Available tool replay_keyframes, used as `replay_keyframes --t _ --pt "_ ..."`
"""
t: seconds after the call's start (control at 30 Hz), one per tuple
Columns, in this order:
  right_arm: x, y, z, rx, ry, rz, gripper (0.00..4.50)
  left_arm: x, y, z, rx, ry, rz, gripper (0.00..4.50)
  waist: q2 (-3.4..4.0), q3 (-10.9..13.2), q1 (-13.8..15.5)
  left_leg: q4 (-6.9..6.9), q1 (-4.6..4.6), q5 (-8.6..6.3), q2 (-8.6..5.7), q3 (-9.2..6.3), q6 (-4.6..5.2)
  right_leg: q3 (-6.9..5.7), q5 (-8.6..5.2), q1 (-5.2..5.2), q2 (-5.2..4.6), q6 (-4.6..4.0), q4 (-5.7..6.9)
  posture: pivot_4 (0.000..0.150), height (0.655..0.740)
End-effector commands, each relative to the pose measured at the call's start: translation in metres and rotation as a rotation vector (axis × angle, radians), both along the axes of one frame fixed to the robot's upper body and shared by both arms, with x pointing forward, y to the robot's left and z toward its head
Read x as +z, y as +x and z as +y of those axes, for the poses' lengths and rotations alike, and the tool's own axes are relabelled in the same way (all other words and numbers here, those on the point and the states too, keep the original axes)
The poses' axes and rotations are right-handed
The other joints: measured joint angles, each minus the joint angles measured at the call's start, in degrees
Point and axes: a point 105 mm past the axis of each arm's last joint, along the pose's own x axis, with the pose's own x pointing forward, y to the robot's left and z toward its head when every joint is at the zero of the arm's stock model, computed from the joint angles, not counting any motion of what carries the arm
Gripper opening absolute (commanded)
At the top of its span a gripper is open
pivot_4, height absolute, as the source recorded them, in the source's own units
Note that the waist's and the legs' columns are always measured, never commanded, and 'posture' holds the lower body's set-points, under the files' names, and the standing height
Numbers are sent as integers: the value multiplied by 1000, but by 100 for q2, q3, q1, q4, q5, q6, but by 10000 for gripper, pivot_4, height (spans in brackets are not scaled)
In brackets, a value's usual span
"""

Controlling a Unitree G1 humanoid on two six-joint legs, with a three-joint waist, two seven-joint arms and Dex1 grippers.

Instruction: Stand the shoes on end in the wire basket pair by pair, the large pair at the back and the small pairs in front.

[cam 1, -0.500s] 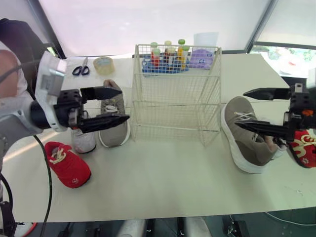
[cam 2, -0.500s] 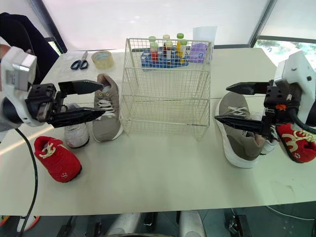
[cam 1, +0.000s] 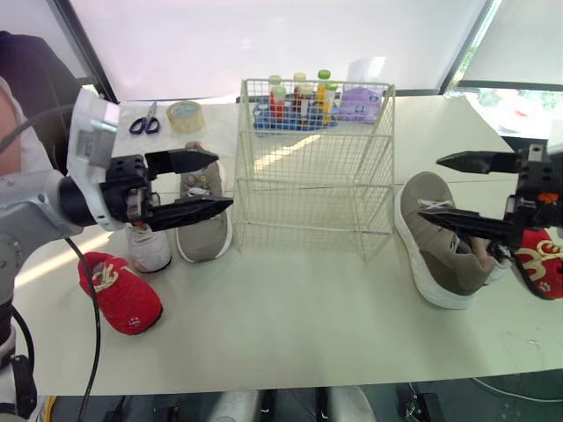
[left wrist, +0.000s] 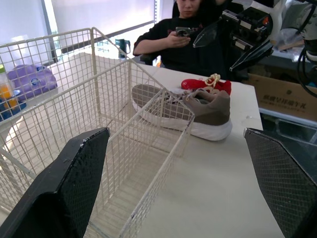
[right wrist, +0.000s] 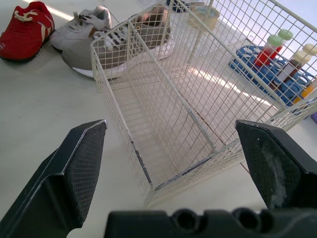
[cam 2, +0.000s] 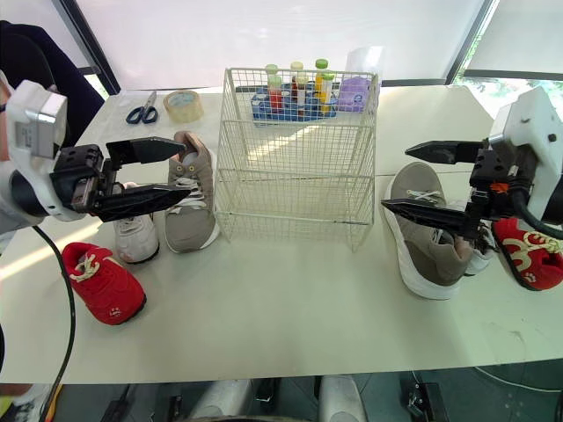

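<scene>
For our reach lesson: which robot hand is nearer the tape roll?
Left. The left hand hovers over a grey shoe just before the tape roll; the right hand is beyond the wire basket.

Loads of bare table (cam 2: 290,308) in front of the wire basket (cam 2: 295,158), easy to pass through. Crowded left of the basket: left grey shoe (cam 2: 189,202) just beside it, white shoe (cam 2: 136,236) and left red shoe (cam 2: 101,283) further out. Right of it, blocked by right grey shoe (cam 2: 427,242) and right red shoe (cam 2: 528,255). Close behind, tube rack (cam 2: 295,104). Open on top, wire divider (right wrist: 173,88) inside.
</scene>
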Motion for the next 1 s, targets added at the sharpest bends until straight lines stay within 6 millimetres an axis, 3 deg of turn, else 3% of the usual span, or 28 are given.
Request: replay_keyframes --t 0.03,0.37,0.5,0.63,0.77,1.0 --pt "7 -1 5 14 -2 -47 45000 9 -3 5 8 0 -53 44508 0 0 0 0 0 0 0 0 0 0 0 0 0 0 0 1500 7400" --pt "7 -3 5 -15 32 -42 45000 6 4 3 -3 -10 -53 44508 0 0 0 0 0 0 0 0 0 0 0 0 0 0 0 1500 7400" --pt "3 3 17 17 12 -78 45000 5 9 0 -23 -10 -51 44508 0 0 2 0 0 0 0 0 0 0 0 1 0 0 0 1500 7400" --pt "-24 16 43 139 -131 -57 45000 5 14 -5 -46 -9 -63 44508 -1 0 -29 3 4 0 1 7 -1 -3 1 1 -5 0 1 1500 7400" --pt "-60 37 50 182 -254 -22 45000 5 9 -13 -93 1 -78 44508 -4 1 -75 3 3 1 5 15 -2 -4 1 -3 -7 1 -2 1500 7400" --pt "-93 66 56 161 -419 -37 45000 -3 3 -23 -149 55 -86 44508 -5 1 -142 3 1 21 4 17 -32 -3 5 -10 -5 7 9 1500 7400"
